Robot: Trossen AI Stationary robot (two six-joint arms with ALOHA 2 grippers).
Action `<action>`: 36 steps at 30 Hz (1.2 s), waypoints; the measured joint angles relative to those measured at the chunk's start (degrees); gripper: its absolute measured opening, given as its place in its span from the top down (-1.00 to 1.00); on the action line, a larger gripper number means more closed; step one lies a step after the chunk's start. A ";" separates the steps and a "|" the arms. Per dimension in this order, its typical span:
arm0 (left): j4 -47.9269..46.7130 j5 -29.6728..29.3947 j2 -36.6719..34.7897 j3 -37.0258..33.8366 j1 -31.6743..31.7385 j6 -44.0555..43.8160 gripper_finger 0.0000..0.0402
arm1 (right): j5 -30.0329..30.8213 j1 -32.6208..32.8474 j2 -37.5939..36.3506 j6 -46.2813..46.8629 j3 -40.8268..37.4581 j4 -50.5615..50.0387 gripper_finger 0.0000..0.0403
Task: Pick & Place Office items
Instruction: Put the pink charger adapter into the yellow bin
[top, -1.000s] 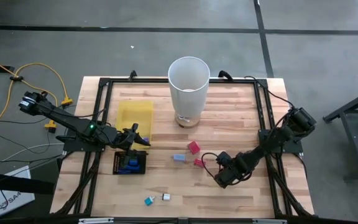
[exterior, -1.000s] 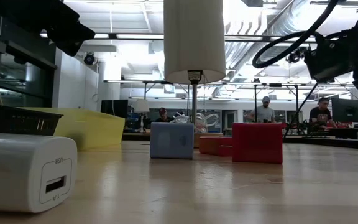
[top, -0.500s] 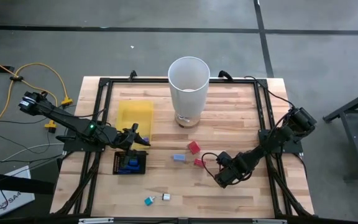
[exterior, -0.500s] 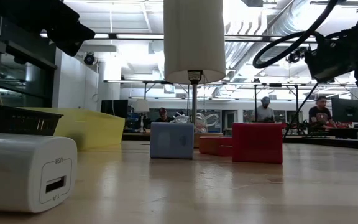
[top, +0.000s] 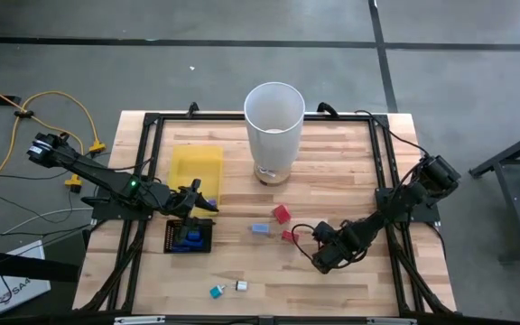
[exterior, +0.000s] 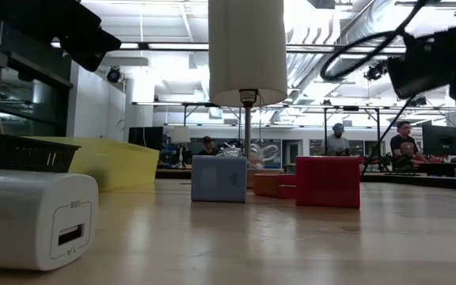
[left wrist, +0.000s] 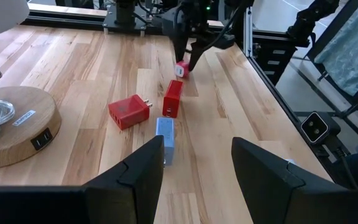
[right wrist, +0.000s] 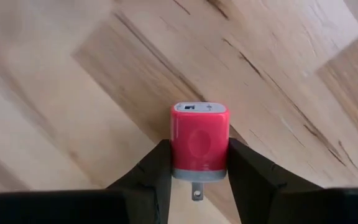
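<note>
With our right gripper pinching the pink charger, we lift straight, toward twelve o'clock, squeezing evenly.

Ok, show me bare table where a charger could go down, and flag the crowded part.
Free: bare wood between the white lamp and the table's right rail, and the near-right corner. Crowded: the middle, where red charger, light blue charger and right gripper cluster.
</note>
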 joint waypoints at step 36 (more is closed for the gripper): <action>-0.01 0.00 0.00 0.00 -0.01 0.02 0.09 | 24.34 -1.11 -12.20 -35.75 0.00 32.34 0.42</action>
